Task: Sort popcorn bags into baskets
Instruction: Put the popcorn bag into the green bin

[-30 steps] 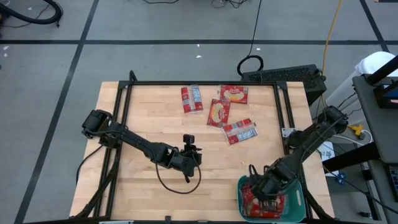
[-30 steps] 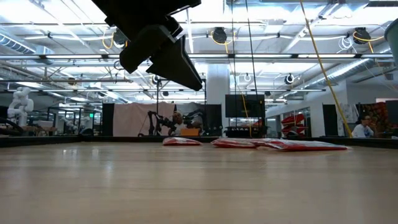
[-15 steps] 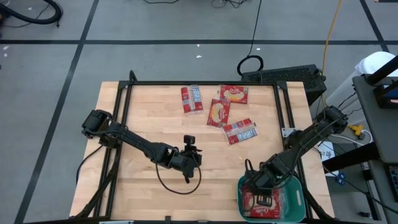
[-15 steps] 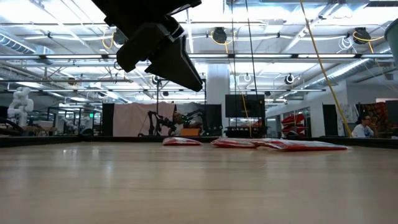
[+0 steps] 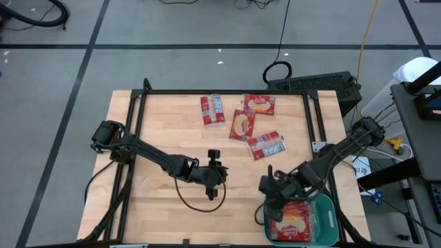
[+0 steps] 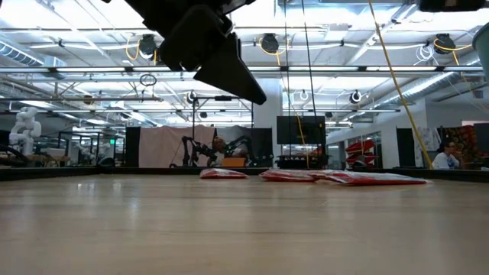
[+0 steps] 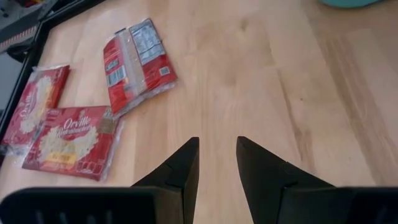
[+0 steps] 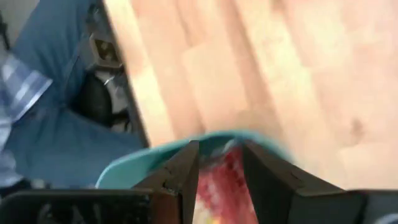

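Observation:
Several red popcorn bags lie flat on the far half of the table point(image 5: 212, 109) point(image 5: 258, 103) point(image 5: 241, 124) point(image 5: 266, 145); three show in the left wrist view point(image 7: 137, 62) point(image 7: 71, 140) point(image 7: 31, 106). The teal basket point(image 5: 329, 207) sits at the table's near right corner with red bags point(image 5: 296, 220) lying in it. My right gripper point(image 5: 271, 195) hovers open over the basket's far left corner, its fingers point(image 8: 219, 168) empty above the rim point(image 8: 149, 155). My left gripper point(image 5: 219, 173) point(image 7: 216, 155) hangs open over bare wood mid-table, short of the bags, and shows at the low view's top point(image 6: 229, 69).
A black frame rail point(image 5: 220, 92) runs round the tabletop. A black cable loop point(image 5: 196, 203) hangs under the left arm. Bare wood point(image 5: 158, 200) fills the table's near left. Blue cloth point(image 8: 43, 124) shows beyond the table's edge in the right wrist view.
My right gripper has risen out of the basket and drawn toward the table's left and far side, uncovering a bag with a yellow-cream oval lying in the basket. My left gripper has shifted a little toward the table's right.

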`<move>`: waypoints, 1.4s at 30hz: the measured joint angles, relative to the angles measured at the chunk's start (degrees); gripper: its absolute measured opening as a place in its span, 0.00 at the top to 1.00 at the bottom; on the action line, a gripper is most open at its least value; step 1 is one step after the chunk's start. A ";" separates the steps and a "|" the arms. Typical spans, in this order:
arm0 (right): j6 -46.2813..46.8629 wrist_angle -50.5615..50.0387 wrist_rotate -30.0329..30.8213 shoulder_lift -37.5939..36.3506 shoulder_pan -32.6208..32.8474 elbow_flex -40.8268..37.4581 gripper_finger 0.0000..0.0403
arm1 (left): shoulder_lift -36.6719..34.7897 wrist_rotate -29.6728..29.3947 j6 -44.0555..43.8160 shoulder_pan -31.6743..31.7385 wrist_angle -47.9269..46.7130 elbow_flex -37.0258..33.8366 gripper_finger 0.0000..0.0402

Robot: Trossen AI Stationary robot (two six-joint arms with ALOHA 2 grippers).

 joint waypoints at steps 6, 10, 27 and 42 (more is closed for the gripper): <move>-7.35 -0.25 13.04 0.02 -1.94 0.00 0.74 | 0.00 0.01 0.59 0.24 0.34 0.00 0.72; -12.63 -0.33 30.34 0.02 -2.71 0.00 0.74 | 0.00 0.00 0.74 0.82 -0.05 0.00 0.72; -13.67 13.57 51.84 0.09 -16.76 -19.54 0.74 | 0.26 -0.02 4.04 7.45 3.59 0.00 0.72; -16.38 34.35 25.62 0.04 -39.40 -31.88 0.74 | 5.79 5.34 4.76 13.23 9.56 0.01 0.72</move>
